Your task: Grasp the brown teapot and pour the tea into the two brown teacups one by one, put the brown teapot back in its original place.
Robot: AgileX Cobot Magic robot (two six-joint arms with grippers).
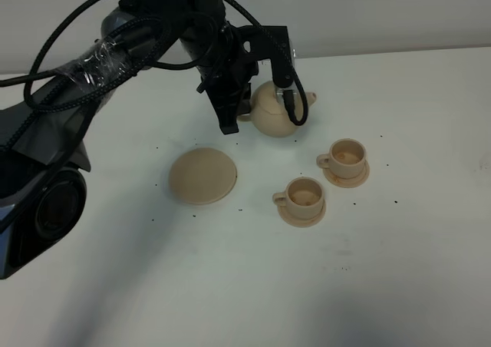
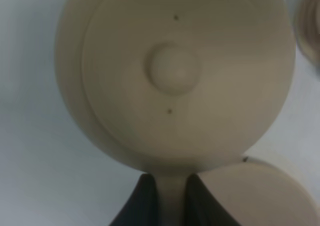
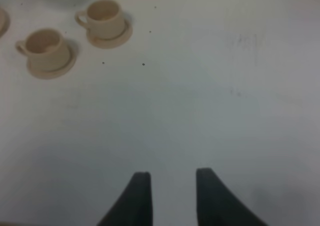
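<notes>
The brown teapot (image 1: pixel 275 115) is off its wide round saucer (image 1: pixel 203 175) and hangs behind the two brown teacups, spout pointing right. My left gripper (image 1: pixel 239 115) is shut on its loop handle. In the left wrist view the teapot lid (image 2: pixel 172 73) fills the frame and my gripper (image 2: pixel 172 196) clamps the handle; the wide saucer (image 2: pixel 265 196) shows beside it. The two teacups (image 1: pixel 347 156) (image 1: pixel 304 193) stand on their small saucers to the right of the wide saucer. The right wrist view shows both cups (image 3: pixel 105 18) (image 3: pixel 46 48) far from my open, empty right gripper (image 3: pixel 170 181).
The white table (image 1: pixel 253 285) has small dark specks scattered around the saucers. The left arm (image 1: pixel 92 78) and its cables reach in from the left. The right arm is out of the exterior view.
</notes>
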